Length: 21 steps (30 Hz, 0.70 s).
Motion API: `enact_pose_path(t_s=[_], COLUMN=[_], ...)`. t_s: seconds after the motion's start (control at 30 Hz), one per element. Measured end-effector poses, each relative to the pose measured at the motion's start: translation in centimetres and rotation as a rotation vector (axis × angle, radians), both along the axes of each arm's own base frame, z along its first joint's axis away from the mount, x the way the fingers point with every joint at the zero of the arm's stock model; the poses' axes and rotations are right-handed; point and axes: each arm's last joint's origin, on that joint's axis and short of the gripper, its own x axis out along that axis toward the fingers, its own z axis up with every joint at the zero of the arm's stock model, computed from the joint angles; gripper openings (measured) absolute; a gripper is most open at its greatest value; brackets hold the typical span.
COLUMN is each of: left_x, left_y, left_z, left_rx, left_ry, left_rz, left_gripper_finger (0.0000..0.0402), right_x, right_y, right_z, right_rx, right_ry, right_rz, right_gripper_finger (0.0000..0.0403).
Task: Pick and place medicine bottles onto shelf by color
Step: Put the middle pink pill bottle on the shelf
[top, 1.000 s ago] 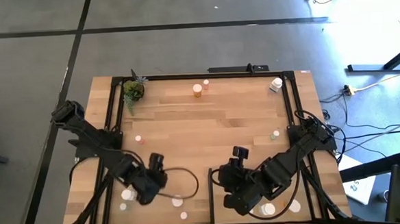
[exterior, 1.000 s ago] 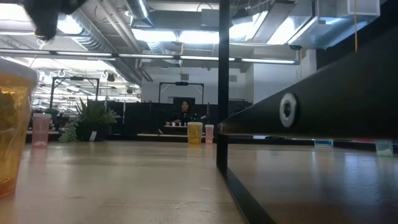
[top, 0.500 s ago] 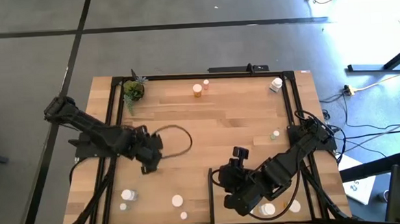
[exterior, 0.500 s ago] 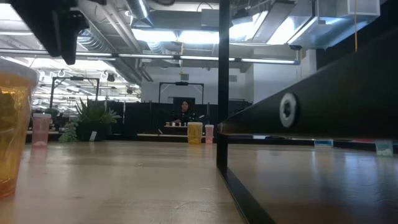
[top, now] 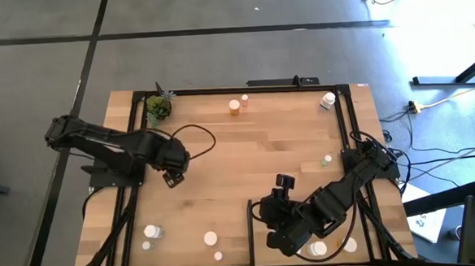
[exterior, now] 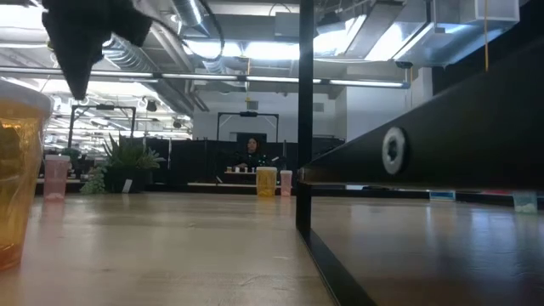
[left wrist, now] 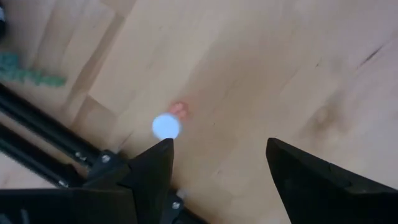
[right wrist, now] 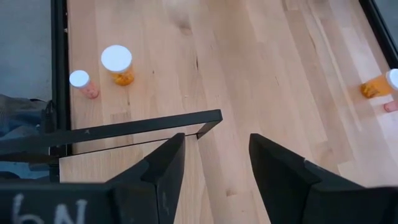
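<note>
**Both hands empty and parted over the wooden surface**

High view: the left hand [top: 171,178] hangs over the left part of the surface [top: 255,160], near a small pink bottle, with a small potted plant [top: 158,108] in the far left corner. The right hand [top: 282,182] sits at the near edge, at the shelf [top: 299,219] bounded by its black strip [top: 250,230]. Medicine bottles are scattered: an orange one [top: 234,107] at the far edge, a white one [top: 327,100] in the far right corner, and white-capped ones [top: 152,232] near the front left.

Low view: a large amber bottle [exterior: 17,170] fills the left edge; a person sits far back in the room.

Left wrist view: the fingers [left wrist: 149,171] stand apart, holding nothing, above a white-capped pink bottle [left wrist: 166,126].

Right wrist view: the fingers [right wrist: 165,168] are parted and empty over the strip; an orange bottle [right wrist: 117,63] and a small pink one [right wrist: 81,82] stand beyond. Pale characters on the hand body are only partly readable, perhaps "6N".
</note>
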Motion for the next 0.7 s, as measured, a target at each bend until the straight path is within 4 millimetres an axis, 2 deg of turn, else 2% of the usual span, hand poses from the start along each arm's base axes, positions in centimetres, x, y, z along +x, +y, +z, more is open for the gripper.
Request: enact_pose_path(t_s=[0.23, 0.57, 0.7], left_x=[-1.7, -3.1, -3.1], left_y=[1.1, 2.1, 2.7], left_z=[-3.7, -6.5, -7.5], left_rx=[-0.005, -0.029, -0.015], left_ry=[0.035, 0.062, 0.04], left_rz=[0.047, 0.076, 0.077], left_gripper_finger=[0.025, 0.025, 0.025], right_x=[0.0, 0.0, 0.0], right_y=[0.0, 0.0, 0.0], right_z=[0.0, 0.0, 0.0], right_rx=[-0.002, -0.001, -0.001], right_ry=[0.0, -0.004, -0.004], right_rz=[0.003, 0.002, 0.002], right_gripper_finger=[0.0181, 0.0181, 0.0181])
